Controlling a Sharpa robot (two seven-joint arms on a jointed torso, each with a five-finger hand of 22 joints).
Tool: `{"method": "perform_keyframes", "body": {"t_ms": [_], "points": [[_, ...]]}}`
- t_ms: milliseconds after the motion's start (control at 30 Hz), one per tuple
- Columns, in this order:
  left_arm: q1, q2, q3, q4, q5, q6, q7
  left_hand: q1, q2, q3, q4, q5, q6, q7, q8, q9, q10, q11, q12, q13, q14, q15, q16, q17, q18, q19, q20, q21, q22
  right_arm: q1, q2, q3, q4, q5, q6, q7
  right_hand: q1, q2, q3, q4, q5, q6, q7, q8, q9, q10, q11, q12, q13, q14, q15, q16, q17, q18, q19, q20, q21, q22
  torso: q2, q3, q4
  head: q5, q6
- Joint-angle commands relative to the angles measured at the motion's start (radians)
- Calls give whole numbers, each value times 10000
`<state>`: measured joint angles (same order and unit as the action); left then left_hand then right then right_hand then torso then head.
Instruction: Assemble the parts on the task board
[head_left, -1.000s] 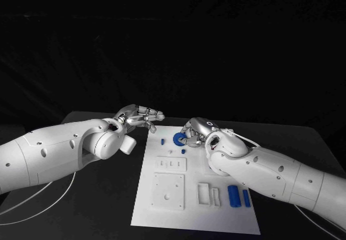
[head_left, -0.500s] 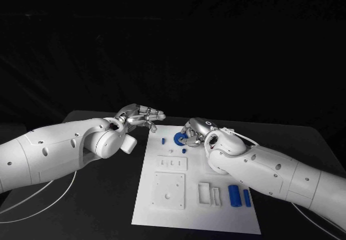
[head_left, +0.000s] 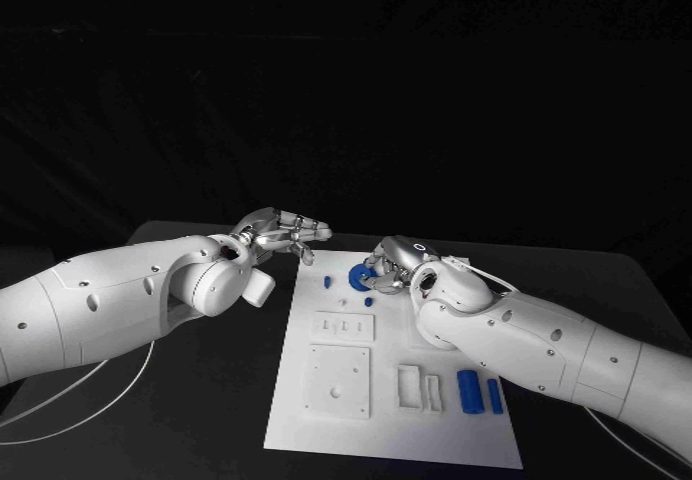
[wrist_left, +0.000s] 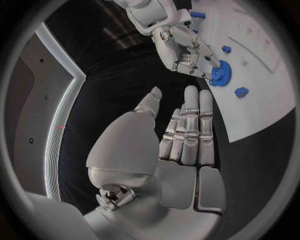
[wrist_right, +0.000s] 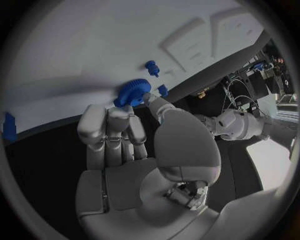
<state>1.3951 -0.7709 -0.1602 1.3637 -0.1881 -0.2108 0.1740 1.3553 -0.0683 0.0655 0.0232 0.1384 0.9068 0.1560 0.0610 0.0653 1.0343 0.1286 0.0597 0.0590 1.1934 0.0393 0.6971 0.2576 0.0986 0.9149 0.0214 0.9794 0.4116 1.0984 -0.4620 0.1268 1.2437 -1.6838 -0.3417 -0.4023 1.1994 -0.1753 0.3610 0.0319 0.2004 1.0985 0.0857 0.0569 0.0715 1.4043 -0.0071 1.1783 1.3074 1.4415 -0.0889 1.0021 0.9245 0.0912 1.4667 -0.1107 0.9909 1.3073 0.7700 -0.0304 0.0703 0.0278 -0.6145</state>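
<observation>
The white task board (head_left: 335, 420) lies in the middle of the table. At its far end my right hand (head_left: 391, 260) pinches a blue gear (head_left: 358, 277) between thumb and fingers, low over the board. The same gear (wrist_right: 131, 93) sits at my thumb tip in the right wrist view, and as the gear (wrist_left: 220, 74) under the right hand (wrist_left: 184, 47) in the left wrist view. My left hand (head_left: 284, 232) hovers just beyond the board's far left corner, its fingers (wrist_left: 187, 125) straight and holding nothing. Two small blue parts (head_left: 327, 283) (head_left: 368, 301) lie beside the gear.
Two blue cylinders (head_left: 467, 388) (head_left: 493, 396) and two white blocks (head_left: 408, 385) lie on the board's near right. Raised white plates (head_left: 343, 327) (head_left: 336, 381) stand on the near left half. Black table surrounds the board.
</observation>
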Motion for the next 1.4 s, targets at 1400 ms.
{"method": "perform_keyframes", "body": {"t_ms": [1400], "points": [[24, -71, 7, -79, -25, -14, 133, 16, -123, 9, 94, -19, 115, 23, 37, 1, -65, 17, 28, 17, -39, 48, 25, -16, 214, -16, 64, 38, -44, -43, -1106, 167, 843, 465, -886, 780, 152, -356, -1159, 856, -770, 80, -20, 69, 88, -5, -52, -124, 400, -6, 10, -170, 5, 3, 639, 28, -71, 713, -46, 19, -70, -47, 116]]}}
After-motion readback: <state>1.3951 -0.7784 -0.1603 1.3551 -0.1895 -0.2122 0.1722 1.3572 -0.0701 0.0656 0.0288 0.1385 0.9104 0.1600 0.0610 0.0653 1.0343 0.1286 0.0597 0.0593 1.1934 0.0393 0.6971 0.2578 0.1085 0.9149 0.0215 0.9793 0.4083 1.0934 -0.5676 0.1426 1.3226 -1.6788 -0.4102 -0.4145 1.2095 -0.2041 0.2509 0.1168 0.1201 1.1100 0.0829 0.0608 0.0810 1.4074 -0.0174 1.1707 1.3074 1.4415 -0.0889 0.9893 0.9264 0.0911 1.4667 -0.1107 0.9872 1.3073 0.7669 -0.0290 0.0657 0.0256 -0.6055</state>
